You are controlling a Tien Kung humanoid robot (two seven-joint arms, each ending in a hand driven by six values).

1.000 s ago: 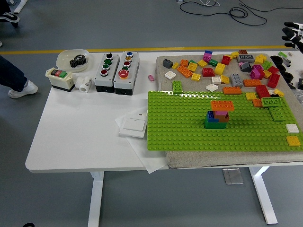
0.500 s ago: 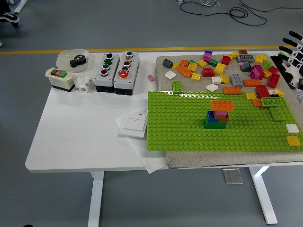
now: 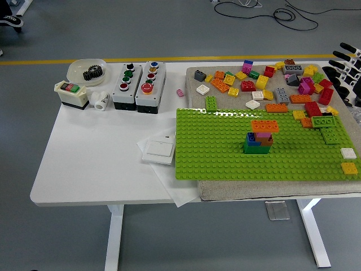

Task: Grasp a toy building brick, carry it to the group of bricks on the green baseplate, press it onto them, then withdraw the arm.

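Right hand [image 3: 347, 62] lowered | open | loose bricks [image 3: 271, 82] left of it

Nothing readable here: the small white cylinder [image 3: 102, 100] beside the grey push-button boxes [image 3: 138, 84] carries dark print, but it's too small and blurred to make out

My right hand [image 3: 348, 63] cut off at the frame's right edge, only fingertips showing, green baseplate [image 3: 225, 147] running past that same edge, counter [image 3: 96, 164] too
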